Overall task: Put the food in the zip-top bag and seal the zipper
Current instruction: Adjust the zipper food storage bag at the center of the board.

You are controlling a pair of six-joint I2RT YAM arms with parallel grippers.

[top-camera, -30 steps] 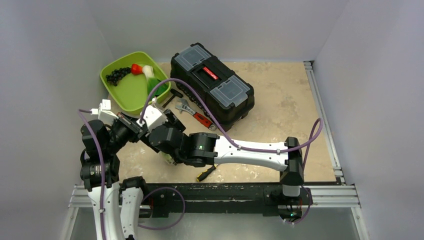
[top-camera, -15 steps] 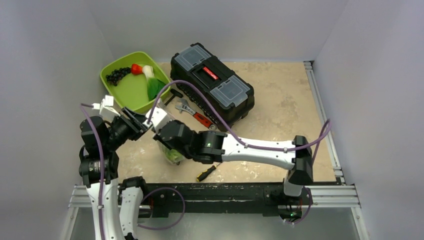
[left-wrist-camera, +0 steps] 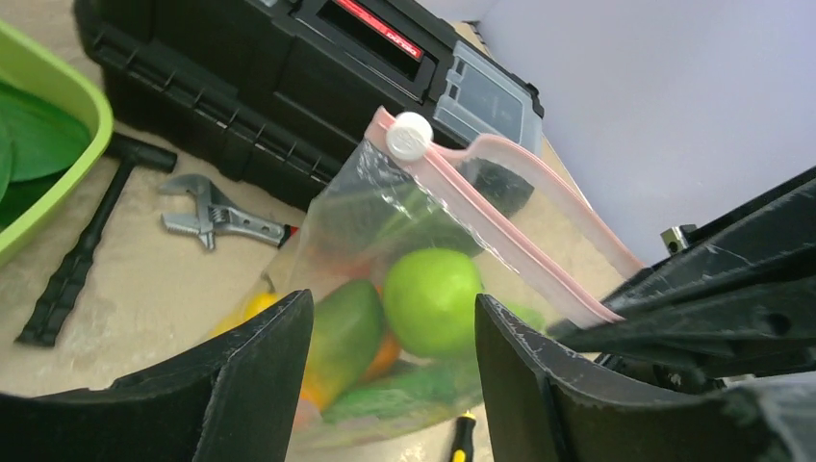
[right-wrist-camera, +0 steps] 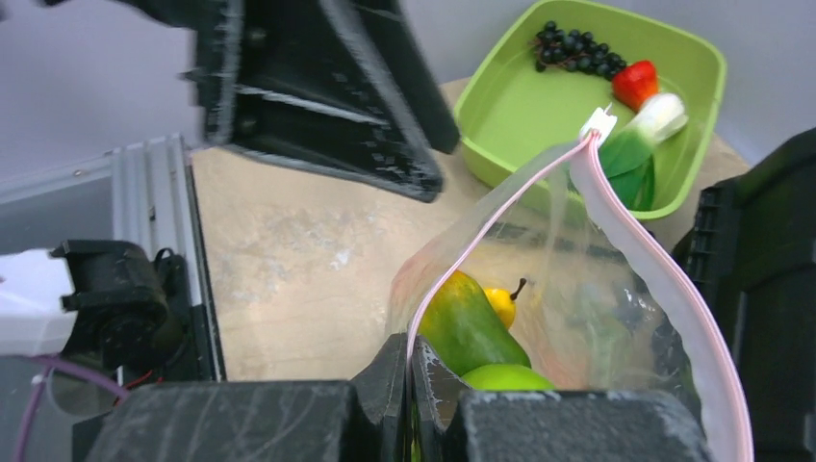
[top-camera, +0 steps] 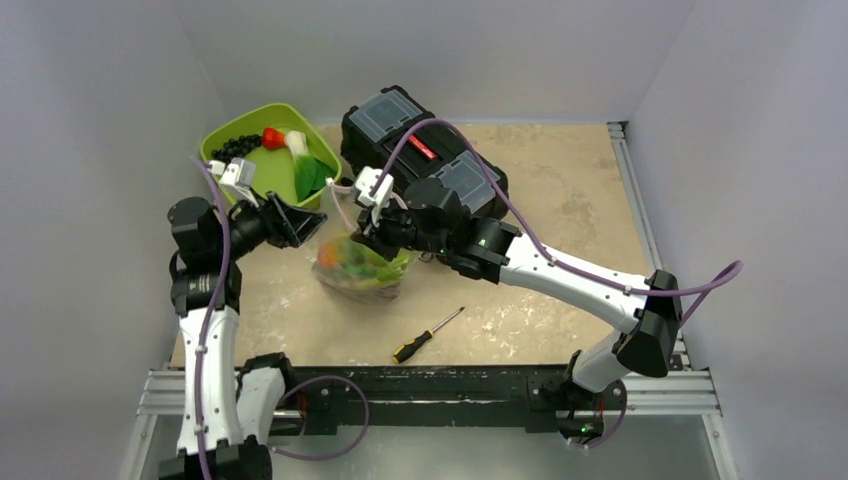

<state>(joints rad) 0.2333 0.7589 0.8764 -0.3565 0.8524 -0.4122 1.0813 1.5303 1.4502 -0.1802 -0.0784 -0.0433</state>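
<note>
Upper left of the overhead view: lime-green tray [top-camera: 262,178] with grapes and a leek in it. Just below and right of it, left claw [top-camera: 300,226], jaws apart, gripping nothing, aimed rightward at the zip-top bag [top-camera: 352,270]. Bag at frame centre between the two claws, bottom apparently resting on the bench [top-camera: 560,230], filled with a green apple [left-wrist-camera: 432,298], a yellow pear [right-wrist-camera: 500,304] and other food. Right of it, right claw [top-camera: 374,238], pinched together on the near end of the zipper [right-wrist-camera: 664,289]. Long axis of that pink strip: from the right claw's pinch away to the white slider [left-wrist-camera: 409,135] at the far end, mouth seemingly gaping between. Slider nearer the left claw, slightly above and beyond its open fingers. Probably next: close on the slider, draw it along the strip toward the right claw.
</note>
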